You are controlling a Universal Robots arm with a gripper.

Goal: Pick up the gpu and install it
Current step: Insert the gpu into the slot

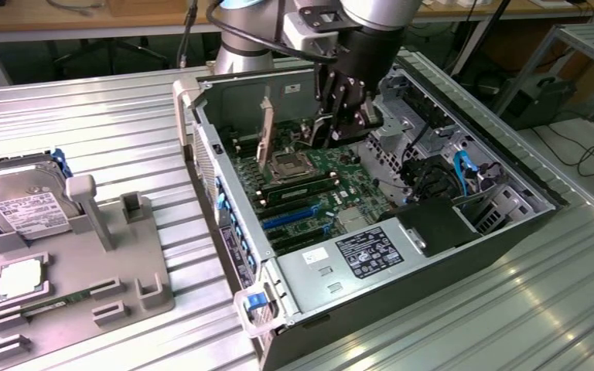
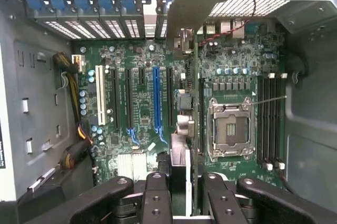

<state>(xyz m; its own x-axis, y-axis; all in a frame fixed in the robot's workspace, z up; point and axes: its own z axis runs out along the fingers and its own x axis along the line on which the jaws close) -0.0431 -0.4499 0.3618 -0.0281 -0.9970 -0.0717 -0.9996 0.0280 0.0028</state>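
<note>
Claw (image 2: 182,192) of mine pinches the gpu (image 2: 196,103) by its upper edge, fingers (image 2: 156,195) pressed on either side. It is a thin dark card seen edge-on, pale metal bracket (image 1: 267,127) at one end, standing upright over the motherboard (image 2: 131,129) inside the open computer case (image 1: 380,270), beside the CPU socket (image 2: 230,129).

From my remote station I saw a ribbed metal bench (image 1: 101,116) catching pale overhead light, a wooden desk (image 1: 90,19) far behind, and cables (image 1: 586,147) on the floor, far right.
</note>
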